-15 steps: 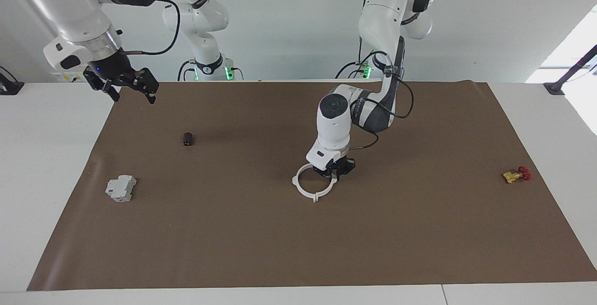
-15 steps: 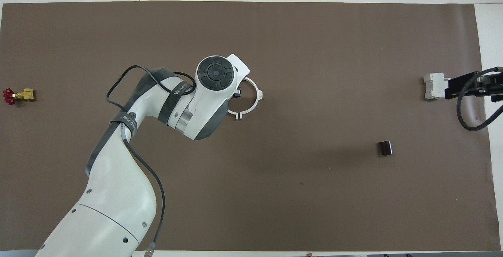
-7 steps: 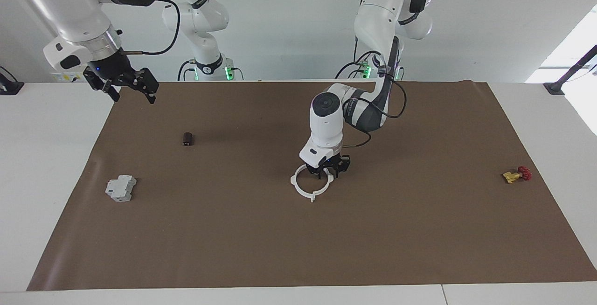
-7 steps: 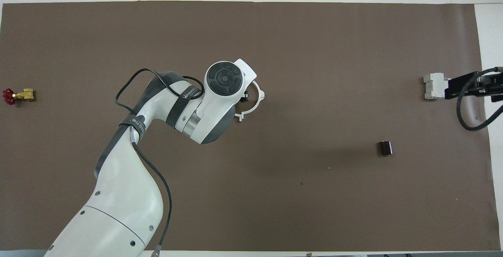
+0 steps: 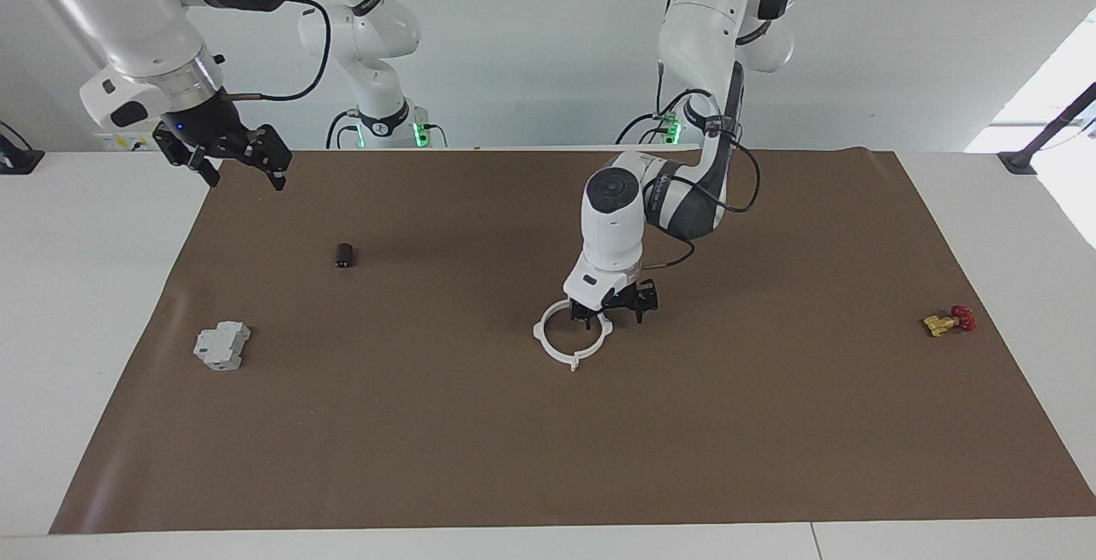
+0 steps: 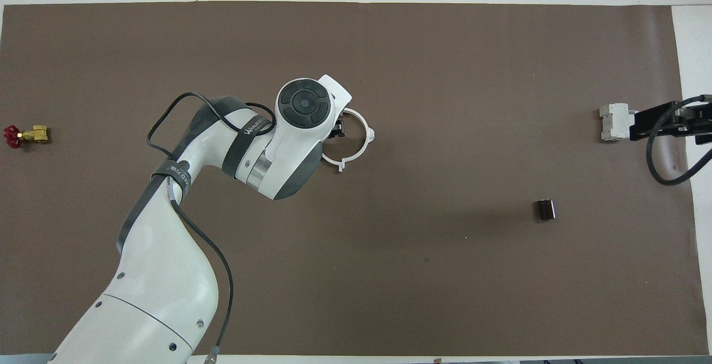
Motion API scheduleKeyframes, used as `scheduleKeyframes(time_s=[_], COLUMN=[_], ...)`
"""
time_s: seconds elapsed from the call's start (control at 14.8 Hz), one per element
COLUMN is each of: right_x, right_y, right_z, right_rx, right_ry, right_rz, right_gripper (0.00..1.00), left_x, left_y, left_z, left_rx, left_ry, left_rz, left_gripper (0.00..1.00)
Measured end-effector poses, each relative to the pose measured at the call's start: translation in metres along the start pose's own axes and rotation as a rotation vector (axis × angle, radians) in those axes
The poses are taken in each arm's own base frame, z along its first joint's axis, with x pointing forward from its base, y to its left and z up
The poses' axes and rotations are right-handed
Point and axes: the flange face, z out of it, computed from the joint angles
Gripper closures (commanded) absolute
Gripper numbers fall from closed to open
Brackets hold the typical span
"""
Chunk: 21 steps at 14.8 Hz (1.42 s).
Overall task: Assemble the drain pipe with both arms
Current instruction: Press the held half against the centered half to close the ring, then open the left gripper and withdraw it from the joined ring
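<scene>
The drain pipe (image 5: 572, 362) lies flat on the brown mat near the middle as a closed white ring with small tabs; in the overhead view part of the drain pipe (image 6: 368, 134) is hidden under the left wrist. My left gripper (image 5: 613, 310) stands open just over the ring's rim nearer to the left arm's end, one finger inside the ring and one outside, holding nothing. Only one black finger (image 6: 336, 128) of it shows from above. My right gripper (image 5: 226, 154) hangs open and empty, raised over the mat at the right arm's end, where that arm waits.
A grey boxy block (image 5: 222, 346) and a small dark cylinder (image 5: 344, 255) lie toward the right arm's end. A yellow valve with a red handle (image 5: 946, 321) lies toward the left arm's end. The brown mat (image 5: 548, 457) covers most of the table.
My left gripper has opened and let go of the ring, which ended slightly nearer the right arm's end. The left wrist swung over and back. The right arm has not moved.
</scene>
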Motion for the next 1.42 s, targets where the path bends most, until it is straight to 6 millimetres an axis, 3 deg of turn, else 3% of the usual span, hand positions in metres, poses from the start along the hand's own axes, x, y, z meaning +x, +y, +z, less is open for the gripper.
scheduleKeyframes(time_s=[0.2,0.34,0.47,0.61,0.75,1.02,1.22,1.42], right_x=[0.000,0.000,0.000,0.000,0.000,0.000,0.000,0.000], right_y=[0.000,0.000,0.000,-0.001,-0.001,-0.001,-0.002,-0.002], right_z=[0.000,0.000,0.000,0.000,0.000,0.000,0.000,0.000], right_rx=[0.000,0.000,0.000,0.000,0.000,0.000,0.000,0.000], right_ry=[0.000,0.000,0.000,0.000,0.000,0.000,0.000,0.000], right_rz=[0.000,0.000,-0.001,-0.001,-0.001,-0.004,-0.039,-0.047], right_gripper=[0.00,0.00,0.00,0.00,0.00,0.00,0.00,0.00], left_x=[-0.003,-0.003,0.006,0.017,0.027,0.042,0.039,0.029], left_y=[-0.013,-0.035,-0.077,-0.132,-0.189,-0.287,-0.350,-0.389], left_z=[-0.008,-0.015,-0.032,-0.056,-0.074,-0.089,-0.106,-0.130], left_rx=[0.001,0.003,-0.005,-0.018,-0.030,-0.058,-0.055,-0.057], left_ry=[-0.006,-0.015,-0.012,-0.002,0.009,-0.010,-0.038,-0.053], left_rz=[-0.074,-0.114,-0.175,-0.225,-0.187,-0.082,-0.007,-0.008], left_gripper=[0.00,0.00,0.00,0.00,0.00,0.00,0.00,0.00])
